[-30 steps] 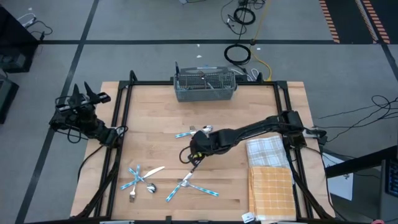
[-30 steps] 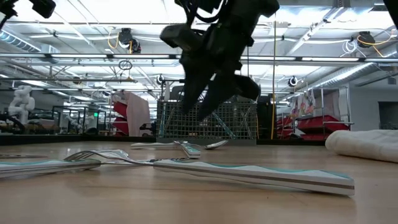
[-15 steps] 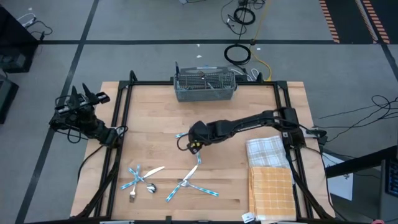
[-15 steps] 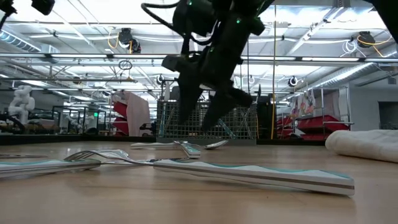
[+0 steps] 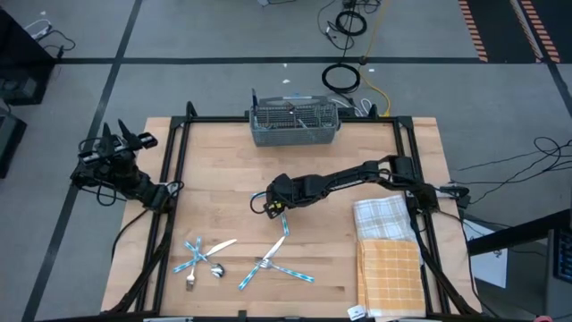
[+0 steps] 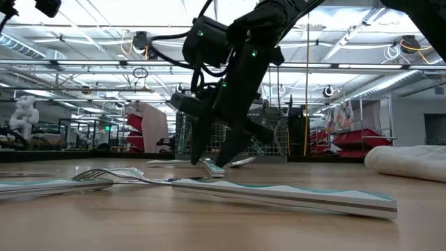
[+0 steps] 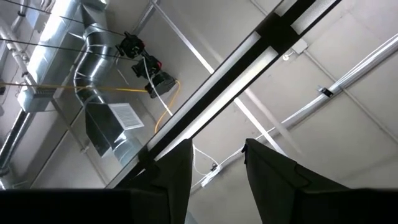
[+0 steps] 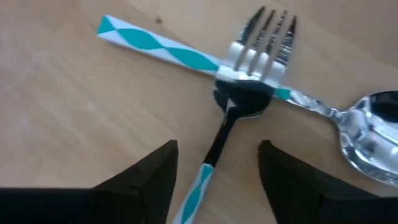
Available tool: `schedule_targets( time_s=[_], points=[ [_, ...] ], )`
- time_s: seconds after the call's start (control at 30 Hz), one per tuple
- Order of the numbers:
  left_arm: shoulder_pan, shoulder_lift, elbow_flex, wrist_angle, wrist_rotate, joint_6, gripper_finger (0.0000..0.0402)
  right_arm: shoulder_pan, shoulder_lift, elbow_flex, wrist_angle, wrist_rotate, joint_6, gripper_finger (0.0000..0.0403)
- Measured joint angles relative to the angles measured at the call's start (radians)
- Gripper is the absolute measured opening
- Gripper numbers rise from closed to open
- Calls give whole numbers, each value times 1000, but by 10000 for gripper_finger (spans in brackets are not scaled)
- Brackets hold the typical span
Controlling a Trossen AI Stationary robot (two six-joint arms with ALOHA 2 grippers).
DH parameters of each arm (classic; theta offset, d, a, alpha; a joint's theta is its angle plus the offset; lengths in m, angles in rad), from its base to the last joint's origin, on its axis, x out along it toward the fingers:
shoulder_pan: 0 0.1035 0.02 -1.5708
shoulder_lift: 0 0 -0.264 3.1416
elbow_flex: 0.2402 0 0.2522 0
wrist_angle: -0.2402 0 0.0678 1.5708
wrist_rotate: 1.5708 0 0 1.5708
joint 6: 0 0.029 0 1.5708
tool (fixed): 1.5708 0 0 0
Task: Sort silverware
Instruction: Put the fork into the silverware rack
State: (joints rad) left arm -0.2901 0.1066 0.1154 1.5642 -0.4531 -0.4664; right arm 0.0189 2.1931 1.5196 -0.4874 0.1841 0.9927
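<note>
Fork [image 8: 249, 62] crossing spoon [image 8: 364, 134] mid-table, between right end effector's [image 8: 214, 163] parted fingers.

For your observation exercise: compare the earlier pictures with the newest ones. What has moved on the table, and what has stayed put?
The right gripper swung up-table from the middle and dropped low, open, over the crossed fork and spoon. It holds nothing. The silverware, wire caddy, towels and the parked left gripper stayed put.

Industrial workshop: exposed ducts [image 7: 93, 74], shelving [image 6: 341, 139]
</note>
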Motion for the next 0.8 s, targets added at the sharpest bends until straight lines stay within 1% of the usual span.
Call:
schedule_targets(
  time_s=[0.07, 0.1, 0.23, 0.27, 0.4, 0.57, 0.63, 0.67, 0.8],
  points=[
    [0, 0, 0, -3, -2, 0, 152, 0, 6, 0, -9, 7, 24, 177],
    [0, 0, 0, -6, -2, 0, 152, -1, 6, -1, -13, 8, 39, 154],
    [0, 0, 0, -2, -2, 0, 152, -2, 2, -4, -12, 5, 43, 30],
    [0, 0, 0, -2, -3, 0, 152, -3, 2, -4, -3, -1, 40, 17],
    [0, 0, 0, -2, -3, 0, 152, -8, 4, 6, 10, -45, 45, 7],
    [0, 0, 0, -3, -4, 0, 152, 13, -30, 71, -12, -66, -27, 2],
    [0, 0, 0, -2, -4, 0, 152, 23, -88, 106, -3, -27, -71, 2],
    [0, 0, 0, -2, -4, 1, 152, 24, -120, 125, 5, 13, -98, 1],
    [0, 0, 0, -3, -3, 1, 152, 15, -243, 166, 14, 222, -252, 1]
  ],
)
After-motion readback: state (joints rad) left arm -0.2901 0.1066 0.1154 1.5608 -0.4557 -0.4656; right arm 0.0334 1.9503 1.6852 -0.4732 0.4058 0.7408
